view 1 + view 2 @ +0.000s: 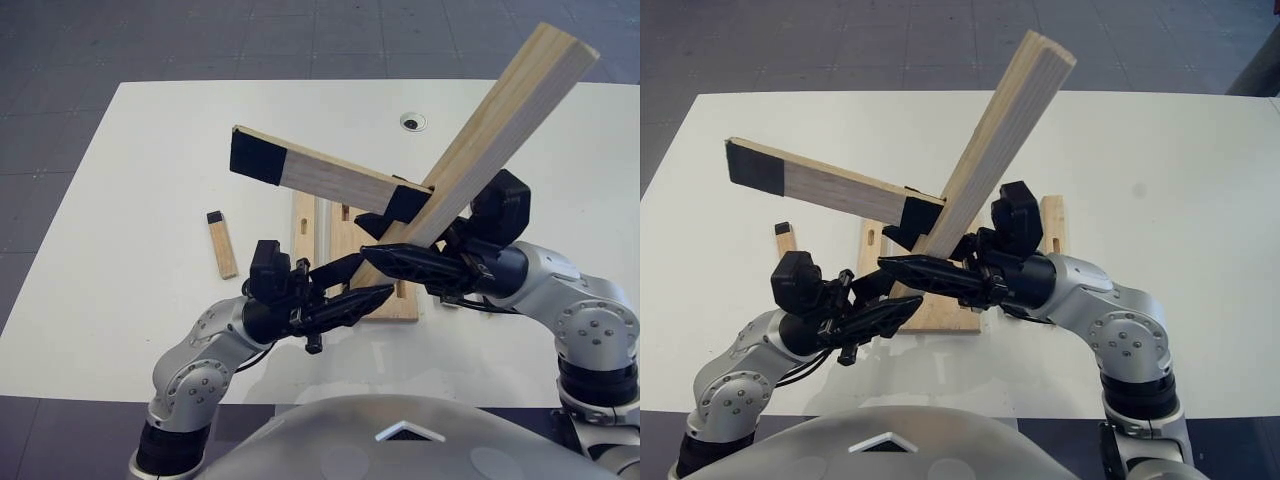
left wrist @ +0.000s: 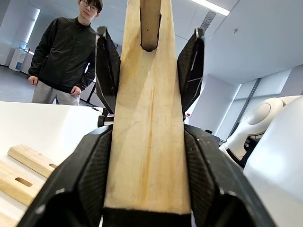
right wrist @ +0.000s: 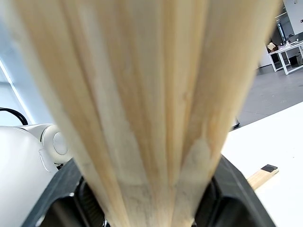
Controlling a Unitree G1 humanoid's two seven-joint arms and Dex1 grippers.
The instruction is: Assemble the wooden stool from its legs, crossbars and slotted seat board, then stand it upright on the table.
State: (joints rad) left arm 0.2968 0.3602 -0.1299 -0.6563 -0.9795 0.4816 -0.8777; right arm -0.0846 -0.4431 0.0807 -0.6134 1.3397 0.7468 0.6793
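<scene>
A long pale wooden leg (image 1: 500, 110) slants up to the right over the table. A second leg (image 1: 330, 178) with black ends juts left from its middle, joined to it by the black end. My right gripper (image 1: 392, 258) is shut on the long leg's lower part from the right. My left gripper (image 1: 375, 277) is opening around the same leg's lowest end from the left, and its fingers (image 2: 189, 66) are on both sides of the wood (image 2: 149, 142). The slotted seat board (image 1: 940, 315) lies flat on the table under both grippers.
A short crossbar (image 1: 221, 245) with a black tip lies on the white table (image 1: 130, 200) left of the seat board. Another wooden strip (image 1: 1052, 225) lies at the board's right. A round hole (image 1: 412, 122) sits in the table farther back.
</scene>
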